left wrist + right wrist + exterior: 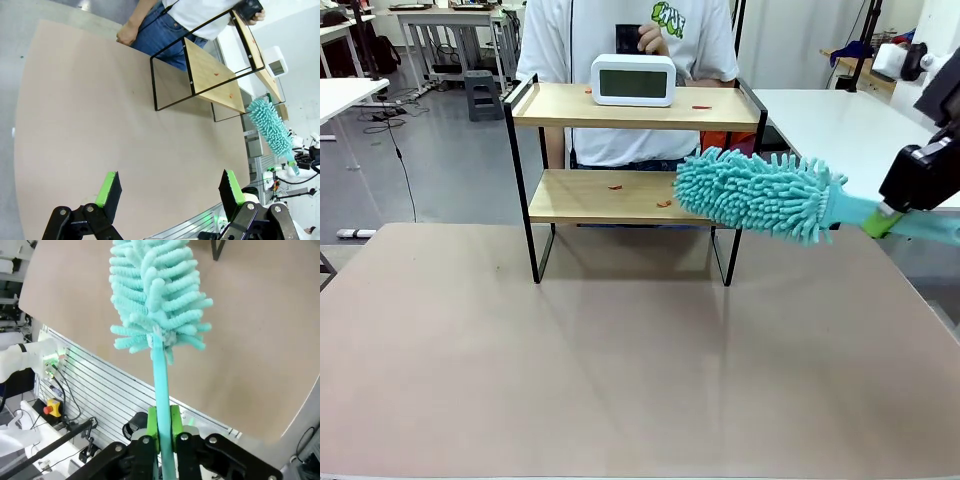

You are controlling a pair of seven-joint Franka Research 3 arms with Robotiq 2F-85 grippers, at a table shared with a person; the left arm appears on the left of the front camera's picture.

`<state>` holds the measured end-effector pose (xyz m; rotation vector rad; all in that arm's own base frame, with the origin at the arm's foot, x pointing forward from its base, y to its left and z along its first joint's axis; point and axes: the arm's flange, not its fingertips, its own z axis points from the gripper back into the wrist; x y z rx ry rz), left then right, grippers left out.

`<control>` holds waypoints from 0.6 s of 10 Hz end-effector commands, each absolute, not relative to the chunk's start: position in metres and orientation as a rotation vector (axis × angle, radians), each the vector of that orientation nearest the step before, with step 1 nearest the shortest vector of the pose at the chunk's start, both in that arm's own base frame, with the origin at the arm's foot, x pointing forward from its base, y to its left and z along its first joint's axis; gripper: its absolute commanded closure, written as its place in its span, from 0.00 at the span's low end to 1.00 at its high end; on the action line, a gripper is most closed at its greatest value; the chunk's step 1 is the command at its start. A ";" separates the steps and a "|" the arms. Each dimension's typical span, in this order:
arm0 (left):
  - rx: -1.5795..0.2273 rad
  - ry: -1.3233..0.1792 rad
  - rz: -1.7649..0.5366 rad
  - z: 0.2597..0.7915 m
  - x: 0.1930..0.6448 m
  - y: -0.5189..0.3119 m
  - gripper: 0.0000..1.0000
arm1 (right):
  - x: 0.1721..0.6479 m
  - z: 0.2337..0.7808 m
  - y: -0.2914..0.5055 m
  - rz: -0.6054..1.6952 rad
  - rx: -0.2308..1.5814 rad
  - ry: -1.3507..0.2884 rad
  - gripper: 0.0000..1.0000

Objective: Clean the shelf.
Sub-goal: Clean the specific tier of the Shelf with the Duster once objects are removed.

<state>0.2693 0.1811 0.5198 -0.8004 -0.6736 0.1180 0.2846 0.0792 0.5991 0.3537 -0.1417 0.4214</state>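
The shelf [570,196] stands at the table's far middle, two light wooden boards in a thin black frame. Small red scraps [616,186] lie on its lower board, and more [702,107] on the top one. My right gripper [882,220] is shut on the handle of a teal fluffy duster [750,192], whose head reaches the right end of the lower board. The right wrist view shows the gripper [164,427] clamped on the duster [155,295] stick. My left gripper [170,190] hangs open above the bare table, far from the shelf [210,75] and the duster [270,127].
A white digital clock [633,80] sits on the top board. A person stands right behind the shelf, one hand [127,36] at the table's far edge, the other holding a dark phone [248,9]. The brown tabletop [620,360] spreads wide in front of the shelf.
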 end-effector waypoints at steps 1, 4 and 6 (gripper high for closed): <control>-0.815 -0.691 0.101 0.519 0.269 0.181 0.00 | 0.284 0.599 0.081 0.414 0.353 -0.146 0.88; -0.815 -0.691 0.101 0.519 0.269 0.181 0.00 | 0.316 0.591 0.115 0.300 0.300 -0.231 0.88; -0.815 -0.691 0.101 0.519 0.269 0.181 0.00 | 0.328 0.579 0.135 0.254 0.294 -0.255 0.88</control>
